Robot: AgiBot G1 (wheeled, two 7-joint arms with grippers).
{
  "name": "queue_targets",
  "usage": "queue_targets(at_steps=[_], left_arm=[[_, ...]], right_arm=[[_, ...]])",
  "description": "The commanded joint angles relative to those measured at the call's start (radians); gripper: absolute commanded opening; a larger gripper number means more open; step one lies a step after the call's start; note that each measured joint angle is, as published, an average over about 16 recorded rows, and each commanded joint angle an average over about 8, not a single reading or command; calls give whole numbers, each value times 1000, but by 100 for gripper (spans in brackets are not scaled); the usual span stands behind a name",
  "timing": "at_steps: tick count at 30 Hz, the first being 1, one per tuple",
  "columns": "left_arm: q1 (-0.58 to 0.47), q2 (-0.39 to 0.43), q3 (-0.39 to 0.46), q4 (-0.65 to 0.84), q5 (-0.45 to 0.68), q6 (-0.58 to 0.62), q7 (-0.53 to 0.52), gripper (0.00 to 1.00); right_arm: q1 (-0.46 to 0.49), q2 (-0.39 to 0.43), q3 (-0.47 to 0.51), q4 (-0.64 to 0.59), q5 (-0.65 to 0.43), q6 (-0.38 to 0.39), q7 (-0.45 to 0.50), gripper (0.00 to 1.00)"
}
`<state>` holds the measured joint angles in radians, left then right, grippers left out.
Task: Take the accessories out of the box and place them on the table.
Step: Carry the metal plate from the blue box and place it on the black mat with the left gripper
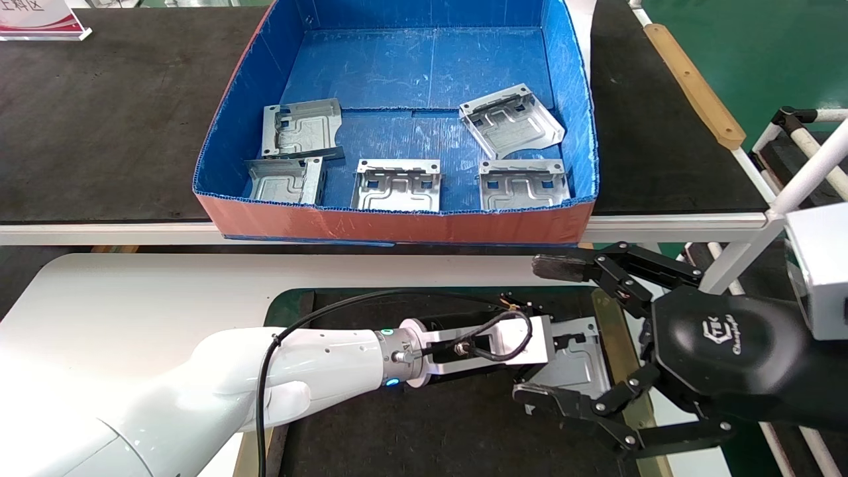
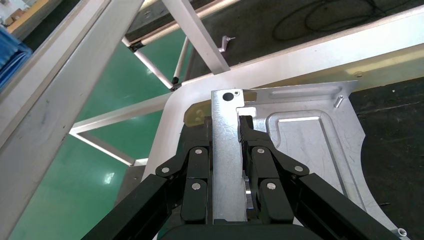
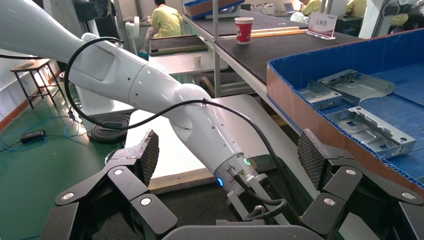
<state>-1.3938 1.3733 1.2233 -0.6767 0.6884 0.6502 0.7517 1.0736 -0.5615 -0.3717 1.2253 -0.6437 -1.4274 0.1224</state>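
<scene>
One plate is out of the box and sits in the left gripper, low over the black mat near the right edge of the white desk. In the left wrist view the two black fingers are pressed against either side of an upright bent flange, with the flat stamped face of the plate spreading out beside them toward the mat; whether the plate already touches the mat I cannot tell. The right gripper hangs just beside it at the desk's right edge, its fingers spread wide and holding nothing.

Judging by the look, these plates are thin stamped sheet metal: light, stiff, slick, with sharp edges. A flat face offers nothing to grip, so a raised flange is the sensible hold, as here; a shallow pinch could let the plate swing or slip.

Five more plates lie farther off in the blue box on the dark bench: three along the near wall, a fourth overlapping the left one, a fifth turned askew at the right.
</scene>
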Motion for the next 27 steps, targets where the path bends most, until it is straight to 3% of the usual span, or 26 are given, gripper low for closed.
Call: queue_targets(at_steps=[1, 10, 11, 17, 19, 27], left_arm=[[-4, -1, 19, -4, -18, -6, 8, 0], [-20, -2, 79, 3, -74, -25, 36, 3], [-22, -2, 83, 4, -79, -26, 37, 8], [-27, -2, 104, 4, -106, -31, 35, 81], [-28, -2, 107, 4, -111, -32, 34, 99], [-28, -2, 102, 4, -106, -31, 35, 100]], right_arm=[[0, 0, 0, 0, 0, 0, 0, 100], [0, 0, 0, 0, 0, 0, 0, 100], [0, 0, 0, 0, 0, 0, 0, 100], [0, 0, 0, 0, 0, 0, 0, 100], [0, 0, 0, 0, 0, 0, 0, 100], [0, 0, 0, 0, 0, 0, 0, 100]])
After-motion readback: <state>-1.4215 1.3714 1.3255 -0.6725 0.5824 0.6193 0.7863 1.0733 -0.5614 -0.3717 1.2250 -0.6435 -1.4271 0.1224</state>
